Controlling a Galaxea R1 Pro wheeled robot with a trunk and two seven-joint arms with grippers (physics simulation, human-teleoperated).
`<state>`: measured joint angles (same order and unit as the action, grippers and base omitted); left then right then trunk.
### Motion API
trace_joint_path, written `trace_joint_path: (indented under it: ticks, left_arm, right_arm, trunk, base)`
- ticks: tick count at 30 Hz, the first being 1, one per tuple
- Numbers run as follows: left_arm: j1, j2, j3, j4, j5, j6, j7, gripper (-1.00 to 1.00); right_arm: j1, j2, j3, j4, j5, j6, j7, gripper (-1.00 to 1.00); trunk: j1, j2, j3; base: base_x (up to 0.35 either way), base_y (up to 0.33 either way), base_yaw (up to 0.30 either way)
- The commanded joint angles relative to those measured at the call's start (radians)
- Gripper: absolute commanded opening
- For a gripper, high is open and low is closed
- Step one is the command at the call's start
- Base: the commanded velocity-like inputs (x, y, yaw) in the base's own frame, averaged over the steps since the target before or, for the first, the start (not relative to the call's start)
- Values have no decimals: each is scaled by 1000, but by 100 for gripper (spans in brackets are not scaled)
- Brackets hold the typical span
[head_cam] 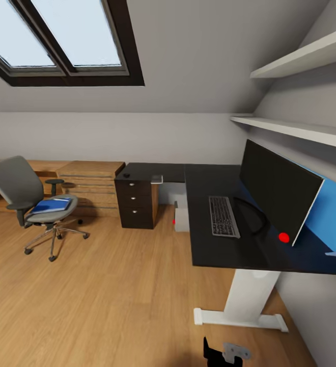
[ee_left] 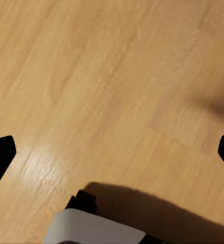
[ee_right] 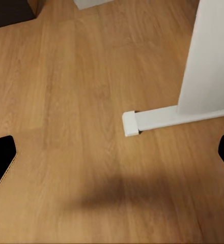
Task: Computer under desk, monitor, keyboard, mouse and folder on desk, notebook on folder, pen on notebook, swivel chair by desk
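Observation:
The black-topped desk (head_cam: 214,255) stands at the right, carrying the monitor (head_cam: 275,193) and, in front of it, the keyboard (head_cam: 223,216). Under it sits the grey computer (head_cam: 181,218). A small dark mouse (head_cam: 126,175) lies on the far end of the top. At the left, away from the desk, the swivel chair (head_cam: 20,188) holds the blue folder (head_cam: 51,205) on its seat. I cannot pick out the notebook or pen. My left gripper (ee_left: 112,152) and right gripper (ee_right: 112,157) hang open over bare floor, holding nothing.
A dark drawer unit (head_cam: 136,204) stands under the desk's far end, with low wood cabinets (head_cam: 89,183) beside it. The desk's white foot (ee_right: 142,121) lies near my right gripper. Wall shelves (head_cam: 300,130) hang above the monitor. Wood floor (head_cam: 112,295) stretches between chair and desk.

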<state>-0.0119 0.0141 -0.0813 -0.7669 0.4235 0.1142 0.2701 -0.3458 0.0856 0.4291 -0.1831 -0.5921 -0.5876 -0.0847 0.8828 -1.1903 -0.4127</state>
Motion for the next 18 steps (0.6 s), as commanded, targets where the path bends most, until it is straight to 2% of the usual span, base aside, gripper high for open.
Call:
trace_joint_path:
  ticks: [1, 7, 15, 18]
  left_arm:
    - [-1, 2, -6, -2, 7, 3, 9, 100]
    - [-1, 2, -6, -1, 9, 8, 9, 100]
    - [0, -1, -6, 8, 9, 6, 9, 100]
    - [0, 1, -5, 9, 8, -1, 9, 100]
  right_arm:
    - [-1, 0, 8, 0, -2, -3, -9, 100]
    - [-1, 6, 10, -1, -3, -3, -10, 100]
    - [-1, 16, 12, 0, -3, -3, -10, 100]
    - [-1, 19, 9, 2, -4, -3, -10, 100]
  trunk:
    - [0, -1, -1]
    - [0, -1, -2]
    - [0, -1, -7]
    - [0, -1, -8]
  base:
    - [181, 259, 0]
    - [208, 261, 53]
    - [254, 244, 223]
    - [265, 234, 122]
